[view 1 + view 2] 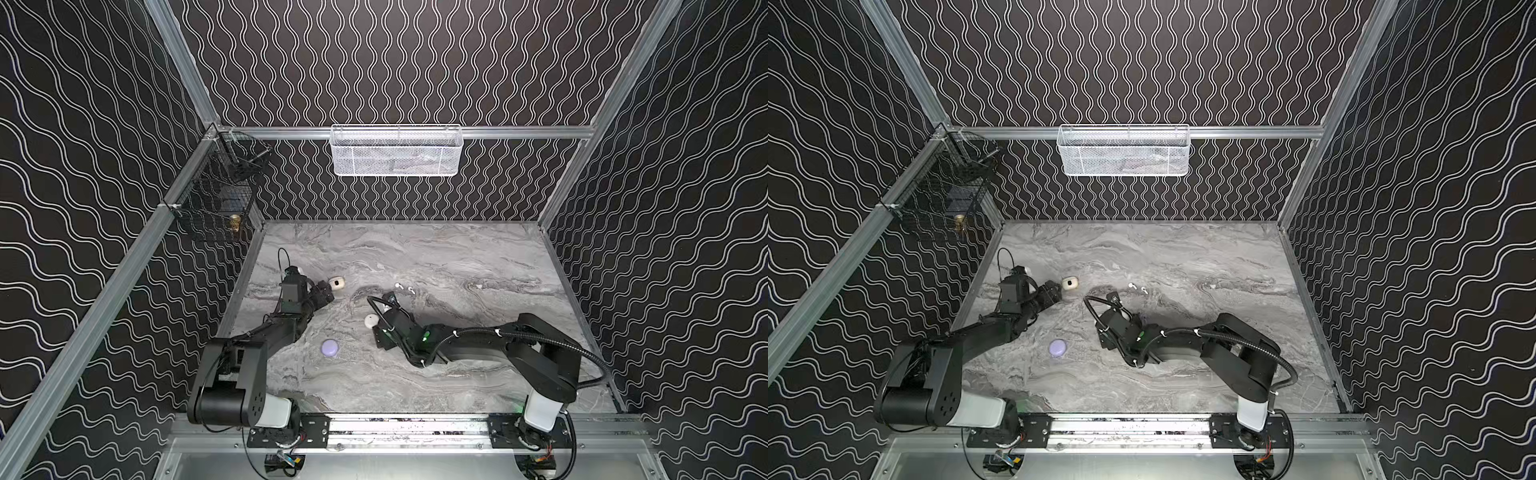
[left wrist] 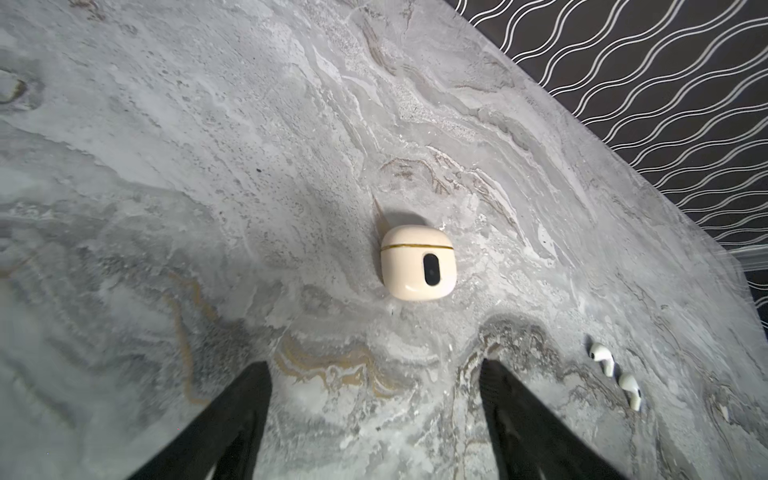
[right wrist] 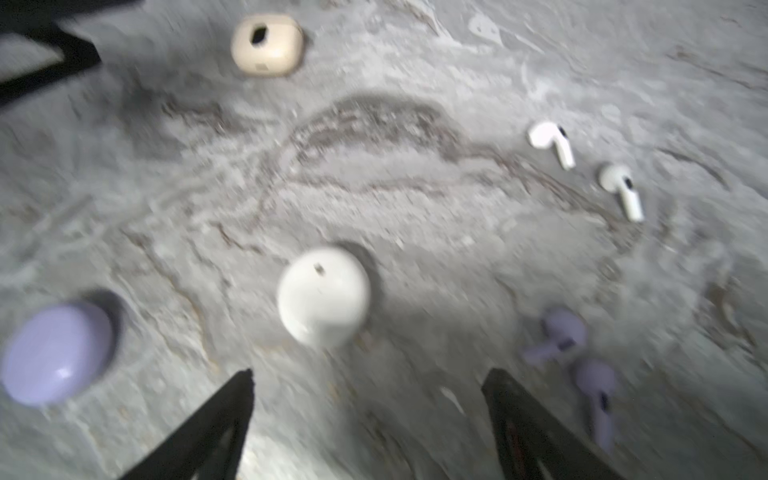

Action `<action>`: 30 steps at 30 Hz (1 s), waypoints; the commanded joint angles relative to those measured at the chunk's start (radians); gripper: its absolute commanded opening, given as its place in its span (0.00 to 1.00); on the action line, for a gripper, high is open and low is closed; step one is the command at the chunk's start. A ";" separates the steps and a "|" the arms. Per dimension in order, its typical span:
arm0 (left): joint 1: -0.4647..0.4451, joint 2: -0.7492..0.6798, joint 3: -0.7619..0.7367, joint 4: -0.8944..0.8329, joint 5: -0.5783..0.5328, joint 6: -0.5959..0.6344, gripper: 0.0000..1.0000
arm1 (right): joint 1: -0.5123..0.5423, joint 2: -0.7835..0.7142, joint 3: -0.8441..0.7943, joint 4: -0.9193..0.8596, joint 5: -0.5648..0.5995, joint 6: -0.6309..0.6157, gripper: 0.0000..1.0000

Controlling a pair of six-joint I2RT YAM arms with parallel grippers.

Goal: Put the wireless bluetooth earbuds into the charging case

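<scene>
Your left hand and right hand both spread, empty. Smooth stemmed white earbuds lie near glossy rounded cream case.

The left arm and right arm are matte black, built of boxy links and rounded joint housings. At the end farthest from each tool sits a pale grey-white cylinder above a black, screw-studded mounting plate. A ribbed black hose bound with white cable ties runs back from the right gripper. A green light glows just behind that tool. A thin black cable loops behind the left gripper. Each tool has two black tapered fingers.
</scene>
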 commanded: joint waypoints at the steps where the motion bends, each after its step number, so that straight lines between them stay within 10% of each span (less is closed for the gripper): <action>1: 0.000 -0.044 -0.005 0.017 -0.033 0.034 0.85 | 0.007 0.042 0.051 -0.021 -0.022 0.010 0.90; 12: -0.003 -0.076 -0.027 0.043 -0.031 0.029 0.84 | 0.011 0.261 0.244 -0.189 0.068 0.058 0.90; 30: -0.016 -0.138 -0.038 0.031 -0.044 0.058 0.84 | 0.009 -0.022 -0.030 0.046 0.026 -0.094 0.79</action>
